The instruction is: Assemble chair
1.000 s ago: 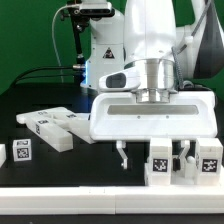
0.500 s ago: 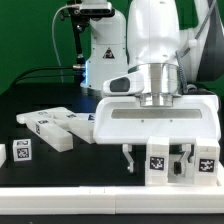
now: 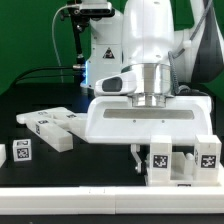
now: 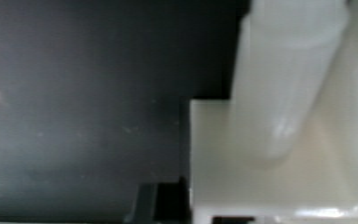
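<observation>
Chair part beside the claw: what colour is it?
Chair part: white, black-and-white tags; best in exterior view.

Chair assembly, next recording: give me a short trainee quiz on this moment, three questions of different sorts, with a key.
1. The claw is nearest to: A) the tagged blocks at the exterior view's right; B) the loose parts at its left; C) the marker board.
2. True or false: the table is black.
3. What do those blocks carry on their faces?
Key: 1 A; 2 true; 3 square black-and-white marker tags.
</observation>
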